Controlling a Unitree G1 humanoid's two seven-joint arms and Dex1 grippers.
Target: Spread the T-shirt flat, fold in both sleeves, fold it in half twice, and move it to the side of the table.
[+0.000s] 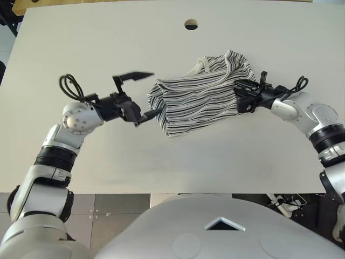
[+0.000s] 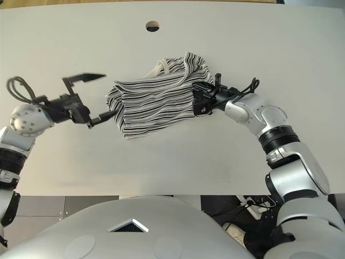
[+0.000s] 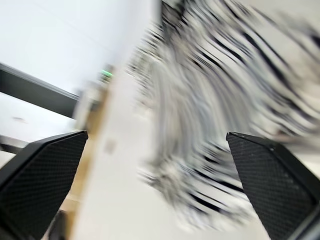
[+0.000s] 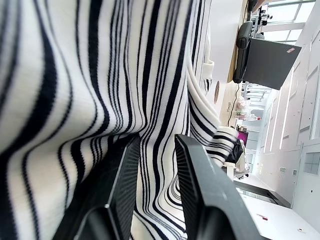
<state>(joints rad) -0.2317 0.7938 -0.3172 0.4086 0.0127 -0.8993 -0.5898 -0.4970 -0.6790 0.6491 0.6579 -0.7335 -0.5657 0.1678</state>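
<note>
A: Head view?
B: T-shirt (image 1: 199, 100) sitting bunched mid-desk (image 1: 81, 43). Right gripper (image 1: 237, 89) part open at its right edge. Left gripper (image 1: 152, 93) gaping wide at its left edge, holding nothing.
A: Left wrist view?
B: Fingers spread, cloth just ahead.
A: Right wrist view?
B: Fingers part open, cloth between them not clamped, likely slipping out if tugged.

A round hole (image 1: 191, 24) lies far back; grey floor tiles (image 1: 108, 210) show below.

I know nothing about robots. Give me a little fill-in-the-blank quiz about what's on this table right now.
1. The T-shirt is patterned with black and white ____.
2. The right gripper is only part open at the shirt, while the left gripper beside it is wide ____.
3. Near the far edge of the table there is a small round ____.

Missing words: stripes; open; hole.
</note>
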